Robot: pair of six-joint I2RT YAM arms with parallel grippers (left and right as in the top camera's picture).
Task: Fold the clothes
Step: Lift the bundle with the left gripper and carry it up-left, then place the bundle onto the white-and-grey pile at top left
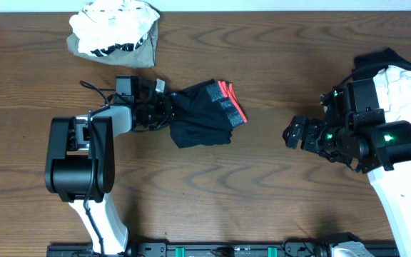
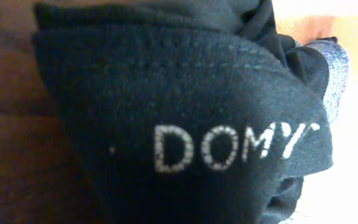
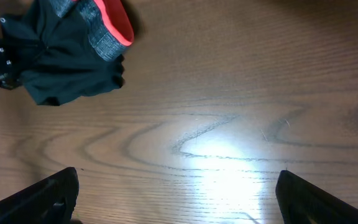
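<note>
White letters "DOMY" stand on the black garment (image 2: 166, 93) in the left wrist view. The word runs into a fold, and the rest is hidden.

Brown wooden worktop (image 1: 262, 178) with bold, wavy dark grain running mostly side to side; the surface fills nearly the whole overhead view. Along its far edge a narrow pale strip (image 1: 277, 4) shows beyond the wood; whether it is wall or floor cannot be told. In the right wrist view a soft white patch of glare (image 3: 219, 155) lies on the slightly glossy wood, the reflection of a light. In the left wrist view the wood at left appears dim and blurred.
</note>
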